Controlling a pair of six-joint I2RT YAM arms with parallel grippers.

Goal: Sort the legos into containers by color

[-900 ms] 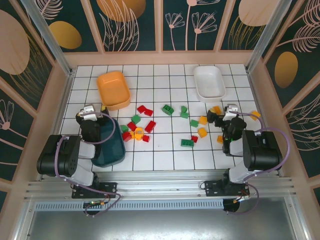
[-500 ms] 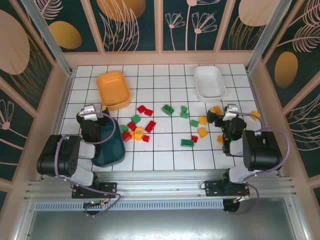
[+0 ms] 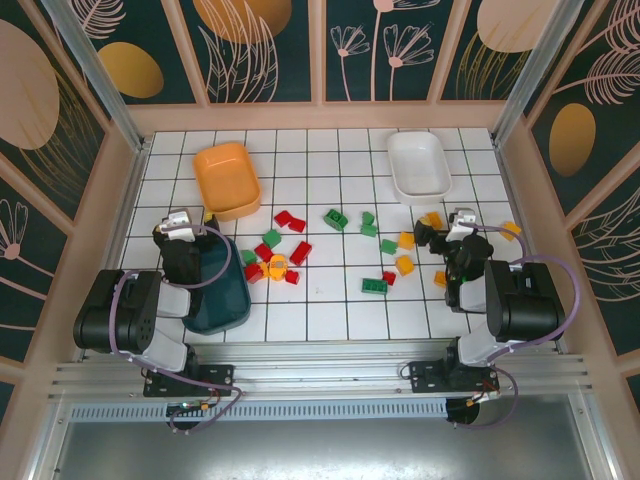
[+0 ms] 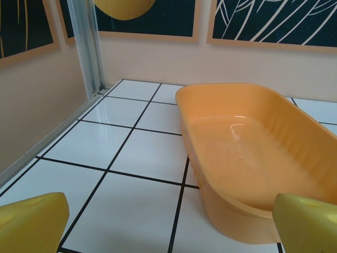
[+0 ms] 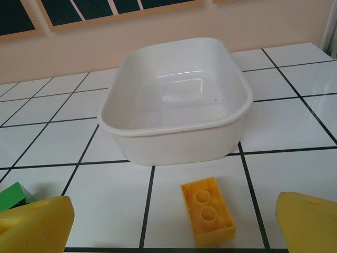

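Observation:
Red (image 3: 299, 252), green (image 3: 336, 217) and orange-yellow (image 3: 405, 264) legos lie scattered over the middle tiles. Three containers stand around them: an orange tub (image 3: 227, 179) at the back left, a white tub (image 3: 418, 165) at the back right, and a teal tub (image 3: 225, 290) at the front left. My left gripper (image 3: 186, 218) is open above the teal tub's far end and faces the orange tub (image 4: 253, 158), with bare floor between its fingertips (image 4: 31, 224). My right gripper (image 3: 443, 230) is open facing the white tub (image 5: 176, 100). A yellow lego (image 5: 208, 211) lies upside down on the floor between its fingertips (image 5: 308, 221).
A green lego (image 5: 13, 195) lies at the left of the right wrist view. Wooden walls and metal posts (image 3: 95, 70) fence the tiled floor. One orange-yellow lego (image 3: 511, 229) lies near the right wall.

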